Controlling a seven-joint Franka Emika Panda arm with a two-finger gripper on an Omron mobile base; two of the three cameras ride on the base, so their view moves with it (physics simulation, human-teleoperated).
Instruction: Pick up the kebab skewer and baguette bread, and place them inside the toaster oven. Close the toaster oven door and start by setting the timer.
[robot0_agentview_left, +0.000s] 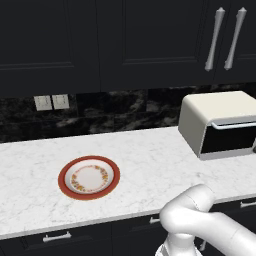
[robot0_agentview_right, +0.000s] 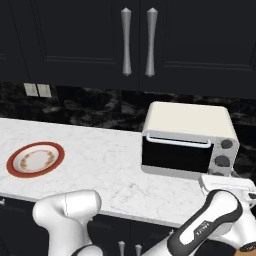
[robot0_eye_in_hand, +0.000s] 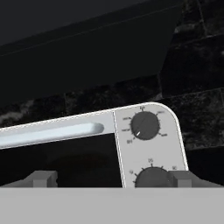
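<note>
Knobs are what matter now: the toaster oven (robot0_agentview_right: 187, 142) sits shut on the counter (robot0_agentview_left: 150, 155) straight ahead of the hand, its door (robot0_eye_in_hand: 57, 162) closed with the silver bar handle (robot0_eye_in_hand: 48, 133) running off to the left of the fingers, and two round dials stacked on the pale panel in front. The gripper (robot0_eye_in_hand: 113, 178) stands fully open, holding nothing, its two grey finger tips (robot0_eye_in_hand: 41, 178) spread so that the lower dial (robot0_eye_in_hand: 153, 177) lies just ahead of the right-hand tip, while the upper dial (robot0_eye_in_hand: 145, 125) sits higher, above the hand's line. Which dial is the timer cannot be read; the markings are too small. Either one should be a stiff, rigid little knob, probably smooth-sided and apt to slip, so the fingers would best close across its width from both sides and turn, not push on its face. The oven itself looks heavy enough to stay put under a twist. Off to the hand's far left lies a red-rimmed plate (robot0_agentview_left: 89, 177) with nothing on it; skewer and bread are presumably inside the oven, though the dark glass hides them.
</note>
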